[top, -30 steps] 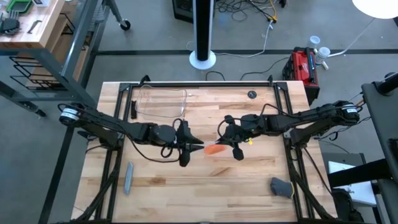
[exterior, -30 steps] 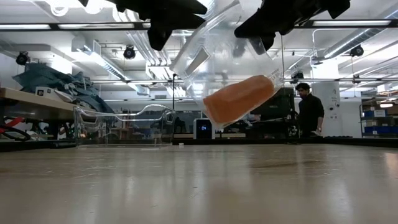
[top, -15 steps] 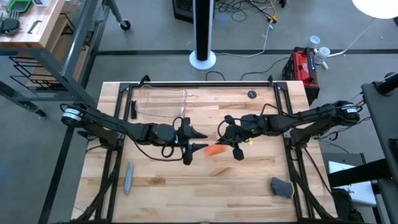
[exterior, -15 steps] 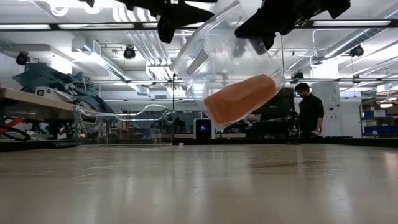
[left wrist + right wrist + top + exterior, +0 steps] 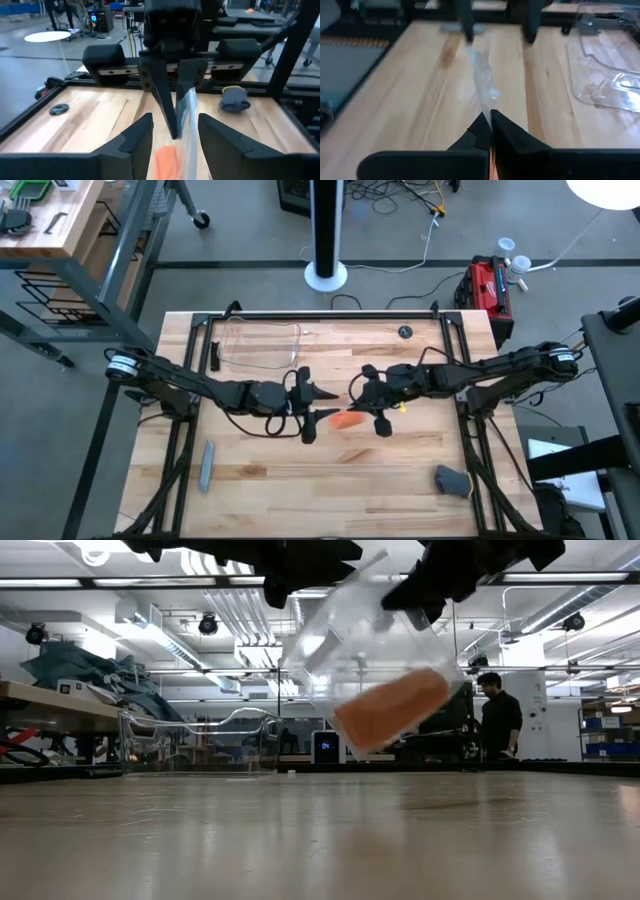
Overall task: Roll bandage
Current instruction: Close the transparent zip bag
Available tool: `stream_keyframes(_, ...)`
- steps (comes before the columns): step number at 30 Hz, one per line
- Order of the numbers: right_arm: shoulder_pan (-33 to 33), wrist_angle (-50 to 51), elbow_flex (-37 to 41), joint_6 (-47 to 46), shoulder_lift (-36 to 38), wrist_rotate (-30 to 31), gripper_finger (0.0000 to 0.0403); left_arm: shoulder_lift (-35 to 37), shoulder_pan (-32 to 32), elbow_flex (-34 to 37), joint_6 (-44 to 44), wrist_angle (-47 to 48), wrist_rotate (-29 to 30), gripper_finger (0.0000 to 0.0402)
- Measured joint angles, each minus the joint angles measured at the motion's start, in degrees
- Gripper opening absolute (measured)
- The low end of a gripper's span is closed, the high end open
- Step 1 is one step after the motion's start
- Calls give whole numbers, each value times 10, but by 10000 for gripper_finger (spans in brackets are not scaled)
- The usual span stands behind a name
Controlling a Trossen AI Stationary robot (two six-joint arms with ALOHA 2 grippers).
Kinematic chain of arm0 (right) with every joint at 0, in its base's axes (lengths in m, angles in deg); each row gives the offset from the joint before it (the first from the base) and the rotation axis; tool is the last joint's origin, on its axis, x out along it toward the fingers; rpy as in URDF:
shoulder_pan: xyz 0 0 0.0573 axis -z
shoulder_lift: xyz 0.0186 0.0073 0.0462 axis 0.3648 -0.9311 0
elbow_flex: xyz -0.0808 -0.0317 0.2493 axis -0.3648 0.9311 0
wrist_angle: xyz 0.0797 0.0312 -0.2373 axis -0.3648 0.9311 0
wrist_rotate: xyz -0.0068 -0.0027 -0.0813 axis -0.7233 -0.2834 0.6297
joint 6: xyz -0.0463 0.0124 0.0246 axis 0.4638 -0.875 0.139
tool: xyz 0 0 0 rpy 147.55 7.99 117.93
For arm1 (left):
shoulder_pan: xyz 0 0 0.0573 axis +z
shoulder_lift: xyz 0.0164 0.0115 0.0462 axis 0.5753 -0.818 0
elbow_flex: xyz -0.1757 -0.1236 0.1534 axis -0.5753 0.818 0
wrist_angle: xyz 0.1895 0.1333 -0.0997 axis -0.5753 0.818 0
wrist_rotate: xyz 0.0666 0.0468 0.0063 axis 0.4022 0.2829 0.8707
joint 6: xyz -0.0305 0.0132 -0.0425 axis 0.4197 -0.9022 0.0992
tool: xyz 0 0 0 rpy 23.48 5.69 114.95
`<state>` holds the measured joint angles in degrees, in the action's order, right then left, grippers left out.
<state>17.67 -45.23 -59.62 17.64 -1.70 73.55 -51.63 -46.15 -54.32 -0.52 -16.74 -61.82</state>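
My right gripper [image 5: 490,125] is pinched on the clear wrap [image 5: 350,640]; left gripper [image 5: 174,135] gapes empty mid-frame. Orange bandage [image 5: 346,420] inside looks soft, floppy; grab an end.

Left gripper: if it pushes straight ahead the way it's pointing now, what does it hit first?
Probably the clear wrap between its open fingers, the orange bandage inside; beyond that, the right gripper pinching the wrap.

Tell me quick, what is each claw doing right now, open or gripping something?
Left gripper: jaws open, either side of the clear plastic wrap, holding nothing.
Right gripper: jaws closed on the wrap, with the orange bandage inside, lifted off the table.
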Motion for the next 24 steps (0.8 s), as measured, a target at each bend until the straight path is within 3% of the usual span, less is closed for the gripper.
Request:
stream_keyframes(4, -1, 51, 0, 65, 0, 3, 0, 0, 0, 0, -29, 18, -5, 143)
stream_keyframes(10, -1, 60, 1, 65, -6, 101, 0, 0, 3, 0, -32, 27, -6, 134)
stream_keyframes(16, -1, 52, 7, 66, 2, 105, 0, 1, 3, 0, -37, 46, -6, 126)
stream_keyframes(24, 8, 9, 55, 63, 73, 98, 0, 52, -5, 0, -34, 116, -6, 115)
